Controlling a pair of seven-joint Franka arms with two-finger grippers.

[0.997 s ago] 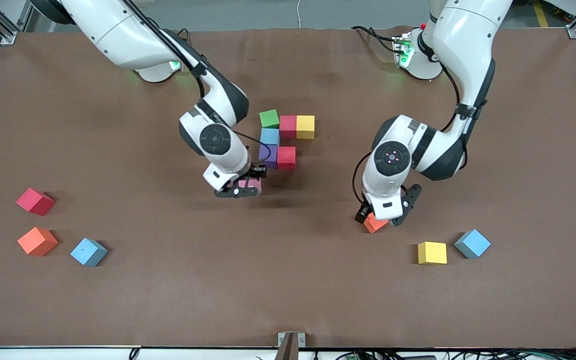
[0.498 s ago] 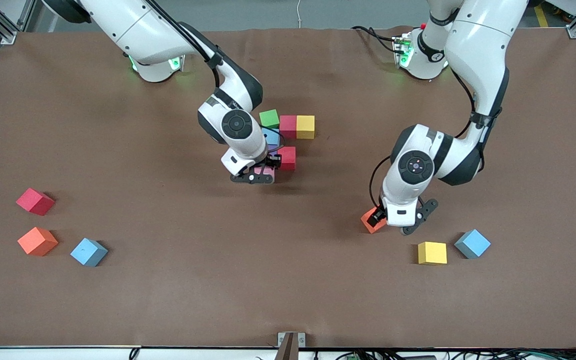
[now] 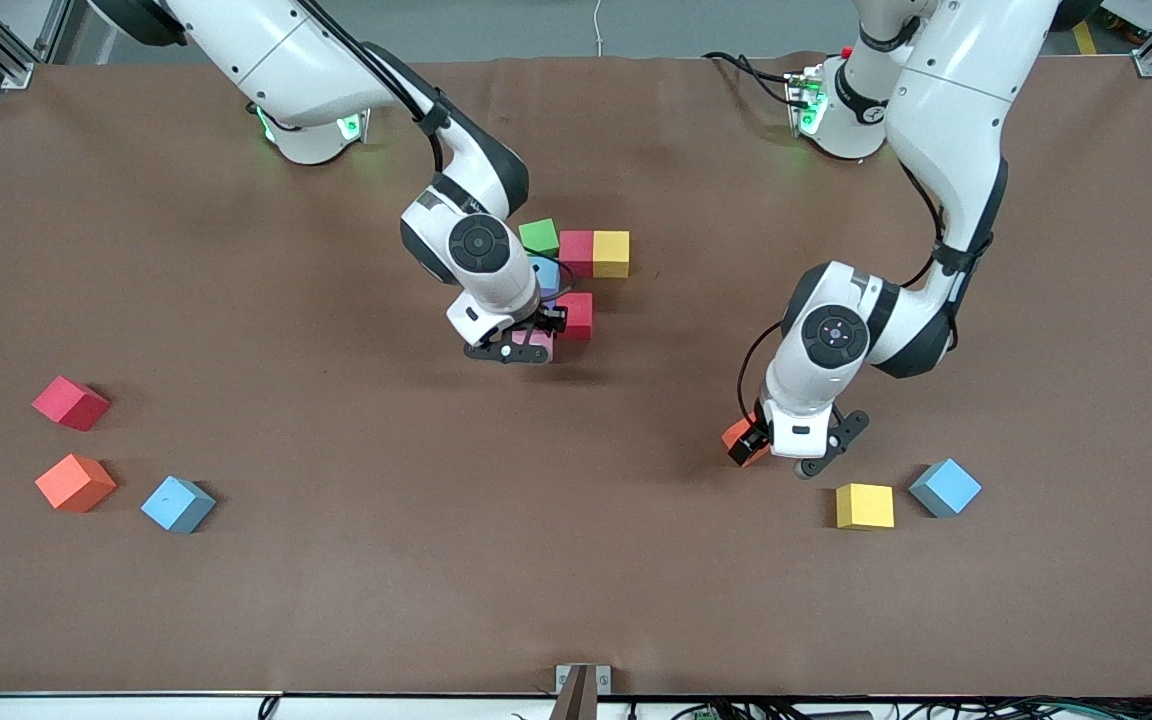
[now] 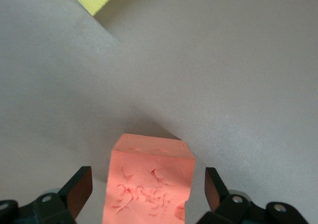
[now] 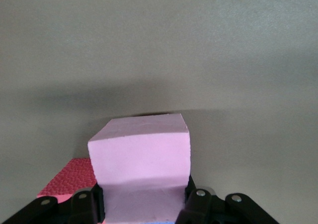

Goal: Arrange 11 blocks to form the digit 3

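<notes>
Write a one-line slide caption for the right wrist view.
Right claw shut on a pink block, with a red block just beside it on the brown table.

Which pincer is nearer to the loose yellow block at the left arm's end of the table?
Left. The left pincer stands open above the orange block, close beside the yellow block. The right pincer, shut on a pink block, is at the partly built digit.
</notes>
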